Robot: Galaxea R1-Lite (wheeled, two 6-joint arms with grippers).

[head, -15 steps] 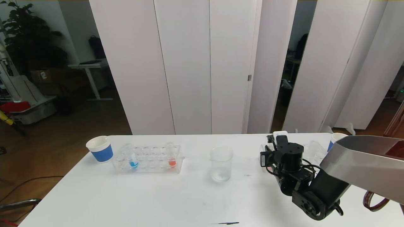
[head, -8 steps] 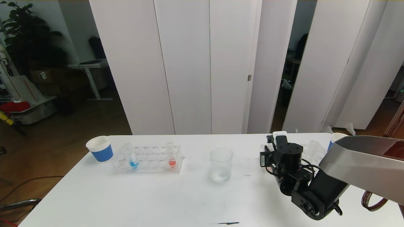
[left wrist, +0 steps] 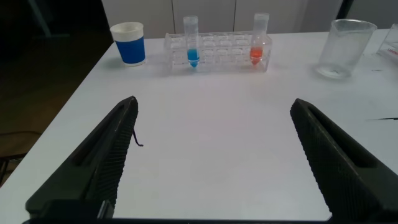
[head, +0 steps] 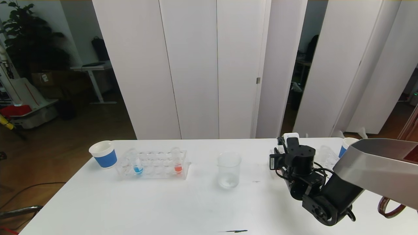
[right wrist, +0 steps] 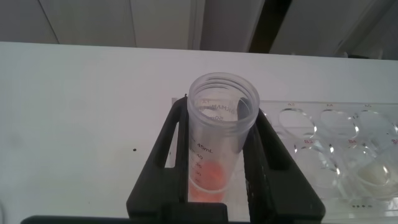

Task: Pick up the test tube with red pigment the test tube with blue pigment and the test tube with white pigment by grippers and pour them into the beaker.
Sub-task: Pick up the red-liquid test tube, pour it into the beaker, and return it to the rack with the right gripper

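- Since the earlier frame the right arm has risen a little at the right of the head view; the right tool pinches a test tube with red pigment, upright between its fingers, in the left end of the right rack.
- The left tool is spread wide and empty, low in its wrist view, above the bare desk.
- The beaker stands at the centre of the head view, well apart from the held tube.
- The test tube with blue pigment and another red tube stand in the left rack, left of centre.
- A whitish tube sits in the right rack.
- I judge that the red tube is being lifted out; the next move must carry it left over the beaker's rim, then tilt slowly.
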